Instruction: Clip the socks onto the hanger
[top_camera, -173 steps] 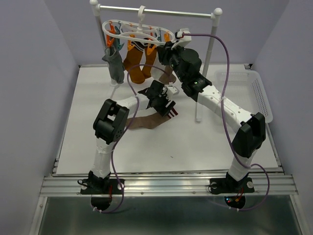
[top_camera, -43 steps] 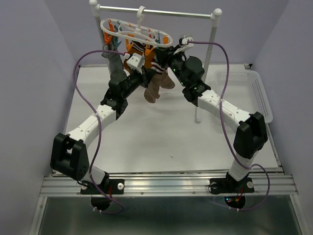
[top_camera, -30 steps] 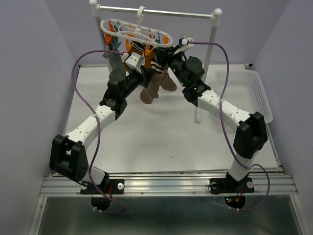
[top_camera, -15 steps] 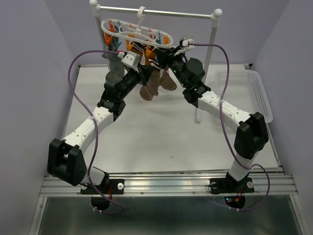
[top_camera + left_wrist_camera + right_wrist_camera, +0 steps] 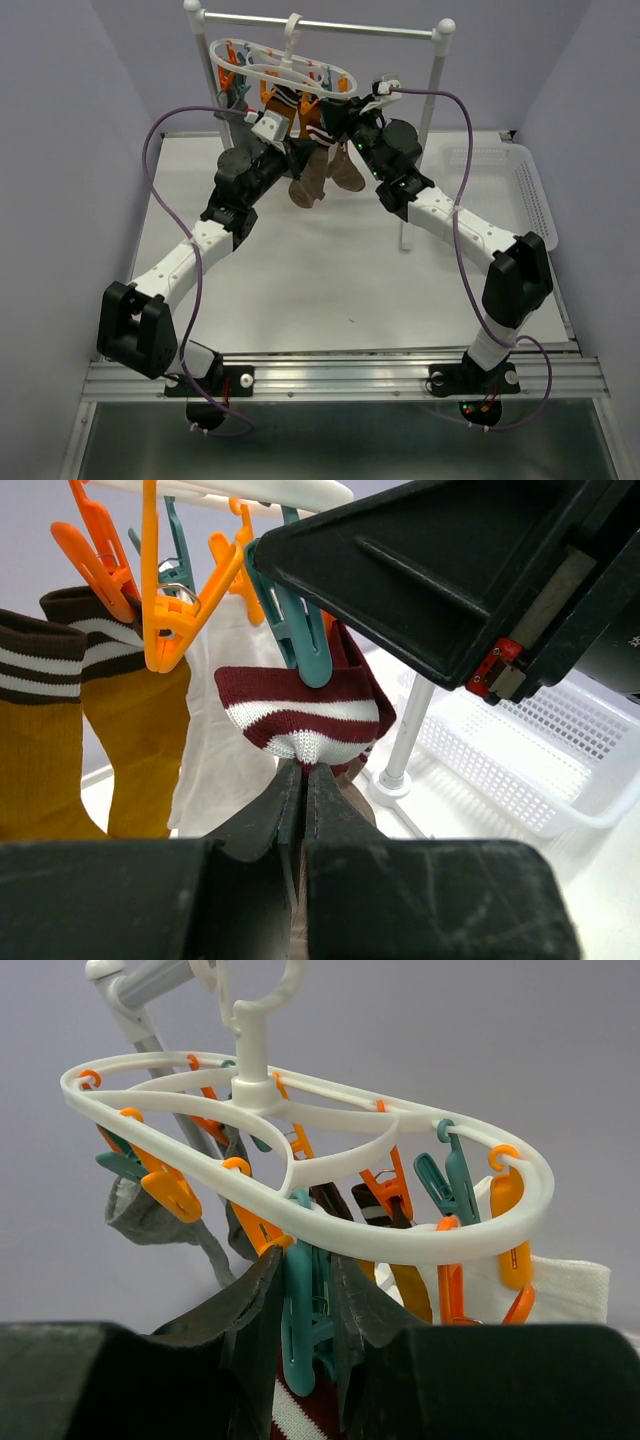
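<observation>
Six socks (image 5: pixel 300 715) — one hanger (image 5: pixel 400 1245)

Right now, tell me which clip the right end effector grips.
The teal clip on the hanger's near rim, inside the right end effector; the other clips hang outside its grip.

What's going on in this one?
Both arms are raised at the hanger. The left gripper pinches the cuff of a maroon striped sock and holds it up to a teal clip. The right gripper squeezes that clip from both sides. The clip's tip meets the cuff, but it is unclear whether it has bitten yet. Mustard socks and a white sock already hang from the hanger.
</observation>
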Motion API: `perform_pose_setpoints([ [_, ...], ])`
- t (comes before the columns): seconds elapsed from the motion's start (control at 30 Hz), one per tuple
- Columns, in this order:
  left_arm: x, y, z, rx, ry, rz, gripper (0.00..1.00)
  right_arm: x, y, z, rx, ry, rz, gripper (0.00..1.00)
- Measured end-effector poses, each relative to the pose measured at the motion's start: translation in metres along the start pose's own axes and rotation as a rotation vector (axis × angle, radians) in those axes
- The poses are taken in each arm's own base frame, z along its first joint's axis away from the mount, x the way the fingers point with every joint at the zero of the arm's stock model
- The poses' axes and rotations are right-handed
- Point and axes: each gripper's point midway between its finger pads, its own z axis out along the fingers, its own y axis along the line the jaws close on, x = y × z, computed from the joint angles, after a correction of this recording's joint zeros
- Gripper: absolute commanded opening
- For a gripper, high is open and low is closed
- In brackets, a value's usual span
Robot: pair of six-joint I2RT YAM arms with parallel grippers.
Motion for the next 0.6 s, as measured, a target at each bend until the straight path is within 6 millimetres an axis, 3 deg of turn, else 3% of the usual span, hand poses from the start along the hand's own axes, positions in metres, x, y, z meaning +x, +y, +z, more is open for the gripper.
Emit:
perform_pose_setpoints([
  [0.37, -0.0035, -0.0018, 0.0016, 0.018, -0.024, 0.027, 0.0, 0.0018, 0.0005, -0.0005, 0.003, 0.008, 0.024, 0.01],
  [0.5, -0.0015, -0.0017, 0.0009, 0.021, -0.029, 0.037, 0.0, 0.0022, 0.0005, -0.0006, 0.004, 0.01, 0.029, 0.07],
  [0.6, -0.0015, -0.0013, 0.0008, 0.02, -0.03, 0.044, 0.0, 0.0019, 0.0006, -0.0009, 0.005, 0.011, 0.036, 0.2],
])
